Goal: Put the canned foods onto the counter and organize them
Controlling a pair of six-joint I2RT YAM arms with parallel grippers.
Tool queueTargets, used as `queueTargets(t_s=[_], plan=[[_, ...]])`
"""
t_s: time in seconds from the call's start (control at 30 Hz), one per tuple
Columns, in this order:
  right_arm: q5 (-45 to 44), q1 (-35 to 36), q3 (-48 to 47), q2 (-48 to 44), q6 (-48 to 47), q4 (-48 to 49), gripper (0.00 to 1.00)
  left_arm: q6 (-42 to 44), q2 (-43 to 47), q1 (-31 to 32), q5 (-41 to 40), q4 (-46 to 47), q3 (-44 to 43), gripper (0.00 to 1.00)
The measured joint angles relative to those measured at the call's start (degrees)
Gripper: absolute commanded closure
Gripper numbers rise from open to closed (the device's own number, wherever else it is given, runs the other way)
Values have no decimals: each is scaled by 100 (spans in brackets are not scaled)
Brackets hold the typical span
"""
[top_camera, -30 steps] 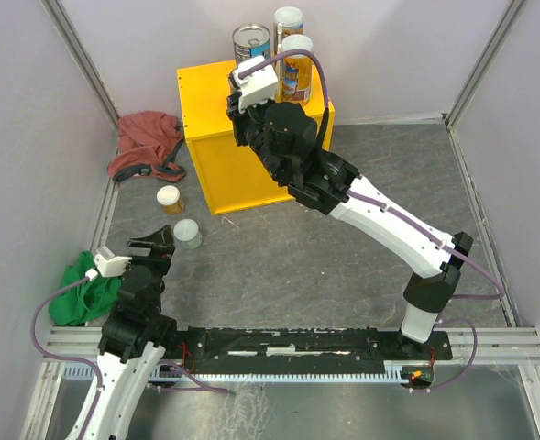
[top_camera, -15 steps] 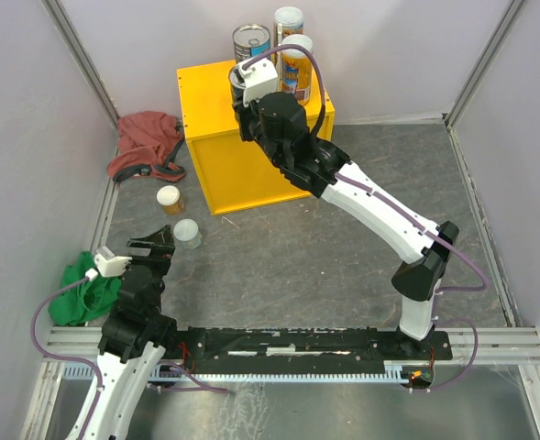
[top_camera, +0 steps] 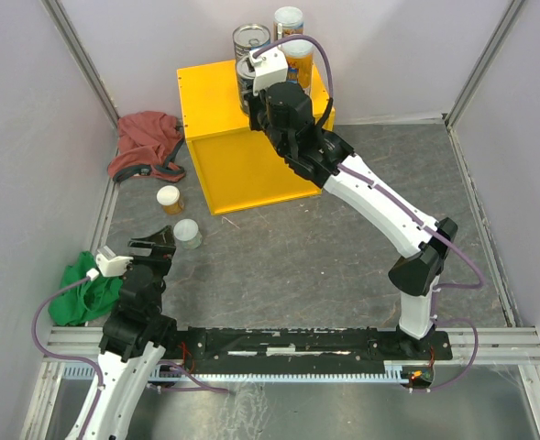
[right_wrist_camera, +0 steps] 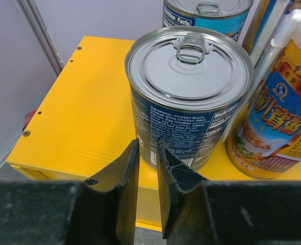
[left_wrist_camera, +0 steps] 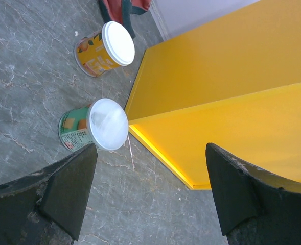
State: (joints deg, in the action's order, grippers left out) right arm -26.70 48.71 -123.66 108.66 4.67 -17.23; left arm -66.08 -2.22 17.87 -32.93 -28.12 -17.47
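The yellow counter (top_camera: 237,170) stands at the back. On its top are two blue-labelled silver-topped tins (top_camera: 250,40) (right_wrist_camera: 191,97) and two orange-labelled white-lidded cans (top_camera: 289,18) (right_wrist_camera: 273,127). My right gripper (right_wrist_camera: 147,145) is shut and empty, its fingertips against the near tin's side; from above it (top_camera: 257,84) is mostly hidden under the wrist. Two short white-lidded cans stand on the floor: an orange-labelled one (top_camera: 170,197) (left_wrist_camera: 107,48) and a green-labelled one (top_camera: 187,233) (left_wrist_camera: 96,127). My left gripper (top_camera: 150,246) (left_wrist_camera: 153,150) is open and empty, just left of the green-labelled can.
A red cloth (top_camera: 146,142) lies left of the counter by the wall. A green cloth (top_camera: 82,293) lies at the left next to my left arm. Grey walls close in the floor on three sides. A metal rail (top_camera: 279,344) runs along the near edge.
My right gripper has moved back and to the right over the counter top, and the near blue tin now shows beside it. The left arm has not moved.
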Motion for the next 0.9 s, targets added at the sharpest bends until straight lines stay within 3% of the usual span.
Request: queueTargets(t_s=[0.63,0.77,0.9], plan=[[-291,-92,-72,33,-39,-15,71,2,-90,0,-4,118,9,7],[-236,13,-70,33,-63,9,64,39,-107,0,-17,120,7,6],[-92,216,-72,33,-140,33,49,122,-319,0,-17,122,4,5]])
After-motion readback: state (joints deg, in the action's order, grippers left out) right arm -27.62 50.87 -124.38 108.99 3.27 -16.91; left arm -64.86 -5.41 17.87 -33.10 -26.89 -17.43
